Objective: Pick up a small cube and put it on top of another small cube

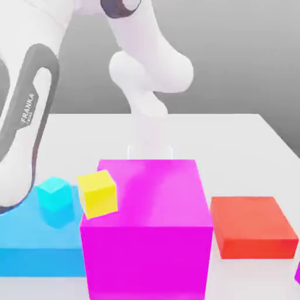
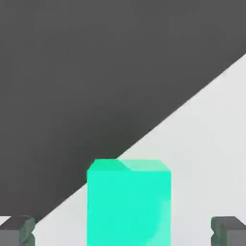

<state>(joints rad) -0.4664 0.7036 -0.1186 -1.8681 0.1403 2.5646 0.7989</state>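
In the hand view a small green cube [image 2: 129, 202] stands on the white table, between my gripper [image 2: 123, 233] fingers. The two dark fingertips [image 2: 17, 231] stand wide apart, each clear of the cube's sides, so the gripper is open and holds nothing. In the exterior view my hand [image 1: 150, 140] is out of view past the left edge, as are the fingers and the green cube. A small cyan cube [image 1: 54, 194] sits on a flat blue slab [image 1: 35, 246]. A small yellow cube [image 1: 98, 194] sits on top of a large magenta block, at its edge toward the exterior view's left.
A flat red block [image 1: 252, 225] lies at the exterior view's right of the magenta block. The arm's white and grey link [image 1: 26, 123] stands over the blue slab. In the hand view the table edge [image 2: 192, 98] runs just beyond the green cube.
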